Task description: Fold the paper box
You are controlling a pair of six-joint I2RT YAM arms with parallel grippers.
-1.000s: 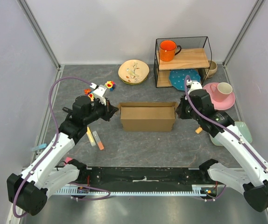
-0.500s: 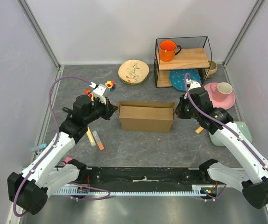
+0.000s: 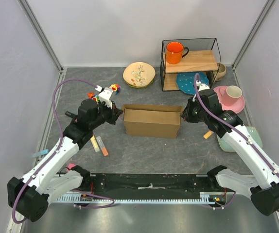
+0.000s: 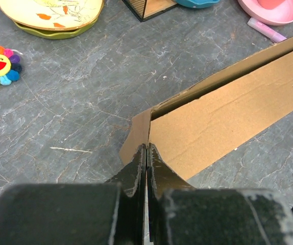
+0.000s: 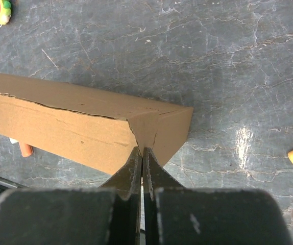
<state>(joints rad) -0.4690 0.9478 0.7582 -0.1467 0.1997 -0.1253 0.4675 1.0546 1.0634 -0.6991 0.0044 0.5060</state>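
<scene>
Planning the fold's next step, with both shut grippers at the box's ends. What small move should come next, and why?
Probably push both ends gently inward together. The shut left gripper sits at the left end flap of the paper box, which splays outward; the shut right gripper meets the right corner. Equal pressure should avoid sliding the box.

Overhead and close wrist views share paper box (image 3: pixel 152 122)

We've got bright, even light from above here, shadows soft and short. There's a white glare patch on the table (image 5: pixel 243 140) in the right wrist view. Up close, the fingers (image 4: pixel 135 173) go blurry; the box (image 4: pixel 228 117) is sharp. Top view crisp, walls (image 3: pixel 13 73) splaying outward.
</scene>
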